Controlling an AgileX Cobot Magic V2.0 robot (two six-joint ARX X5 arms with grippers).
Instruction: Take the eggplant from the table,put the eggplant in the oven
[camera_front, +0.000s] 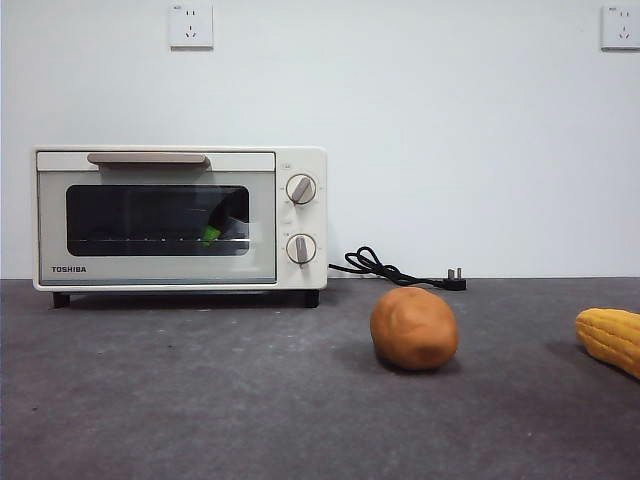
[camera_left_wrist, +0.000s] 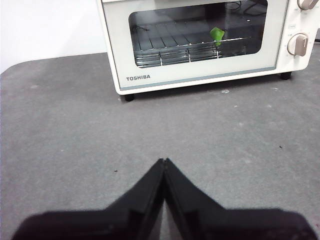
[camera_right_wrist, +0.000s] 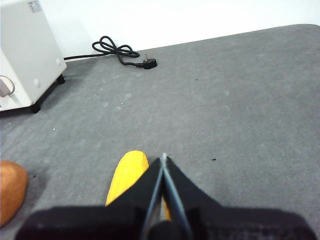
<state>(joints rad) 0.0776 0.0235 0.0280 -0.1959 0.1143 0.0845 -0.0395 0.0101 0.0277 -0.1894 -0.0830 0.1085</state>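
The cream-white oven (camera_front: 180, 218) stands at the back left of the table (camera_front: 200, 400) with its glass door closed. Through the glass the eggplant (camera_front: 222, 222) lies on the wire rack, dark, with its green stem end (camera_left_wrist: 217, 35) showing. My left gripper (camera_left_wrist: 164, 161) is shut and empty, held over bare table in front of the oven (camera_left_wrist: 200, 45). My right gripper (camera_right_wrist: 163, 157) is shut too, holding nothing, above the yellow corn cob (camera_right_wrist: 127, 175). Neither gripper shows in the front view.
A round brown potato (camera_front: 414, 328) sits right of the oven, and the corn cob (camera_front: 610, 338) lies at the right edge. The oven's black cord and plug (camera_front: 400, 270) trail along the back wall.
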